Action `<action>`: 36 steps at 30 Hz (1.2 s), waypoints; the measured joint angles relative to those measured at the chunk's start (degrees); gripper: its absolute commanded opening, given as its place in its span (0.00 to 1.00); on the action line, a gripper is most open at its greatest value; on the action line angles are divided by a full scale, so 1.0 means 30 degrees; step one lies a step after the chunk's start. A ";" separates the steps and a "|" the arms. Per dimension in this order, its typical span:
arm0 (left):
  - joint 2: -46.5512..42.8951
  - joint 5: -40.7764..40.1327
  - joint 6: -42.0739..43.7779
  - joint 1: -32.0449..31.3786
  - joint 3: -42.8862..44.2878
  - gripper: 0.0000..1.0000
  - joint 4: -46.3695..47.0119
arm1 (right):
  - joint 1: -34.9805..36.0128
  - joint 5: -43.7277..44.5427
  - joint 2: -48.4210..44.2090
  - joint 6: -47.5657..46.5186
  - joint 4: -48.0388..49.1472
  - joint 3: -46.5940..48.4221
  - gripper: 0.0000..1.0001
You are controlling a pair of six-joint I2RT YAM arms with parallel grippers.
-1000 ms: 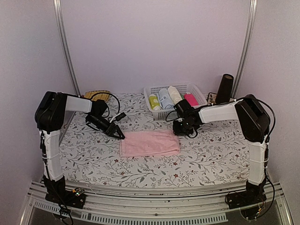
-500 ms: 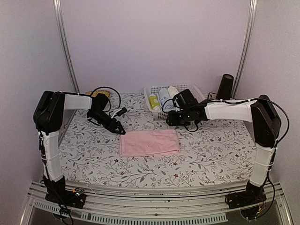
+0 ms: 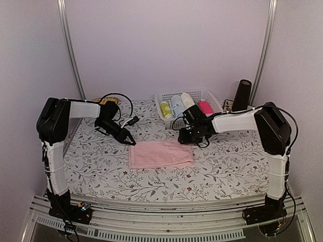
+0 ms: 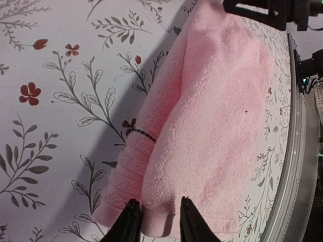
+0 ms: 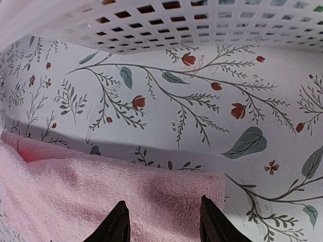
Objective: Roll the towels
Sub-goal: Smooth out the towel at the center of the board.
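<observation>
Lilac walls all round, a metal rail running up the back on each side, and a table under a white cloth printed with leafy sprigs and little red flowers. Far left, something yellow sits behind the left arm. The left gripper is down at the far left corner of the pink towel, fingers a narrow gap apart with a fold of the towel between them, tips at the towel's short edge; whether they touch the pile, I can't tell. The towel lies flat mid-table, exactly where it lay half a second ago. Over to the right gripper: fingers set wider, nothing in them, hovering right above the towel's far right corner, with the white basket just beyond. That's the big change: half a second back this arm was stretched up against the basket front, and now it has dropped and drawn in to the towel, while the left gripper has only nudged closer to its corner. In the basket, rolled towels side by side, and a dark cylinder stands upright at the far right.
</observation>
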 measured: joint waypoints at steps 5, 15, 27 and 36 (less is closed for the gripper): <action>0.0007 -0.0248 -0.0073 -0.0029 0.0015 0.00 -0.0102 | 0.0000 0.0153 0.0707 0.0007 -0.0087 0.0357 0.46; -0.0007 -0.1195 -0.1486 -0.0015 -0.0168 0.00 0.0007 | -0.0007 0.1209 0.1166 0.0087 -0.0284 0.0772 0.43; -0.0051 -0.2390 -0.2994 0.0313 -0.0459 0.46 0.0087 | 0.0036 0.1559 0.1588 0.0080 -0.0474 0.1093 0.56; -0.3781 -0.2871 -0.2754 0.0364 0.0095 0.74 0.0568 | 0.0102 0.0000 -0.2397 0.0022 0.0495 -0.2127 0.95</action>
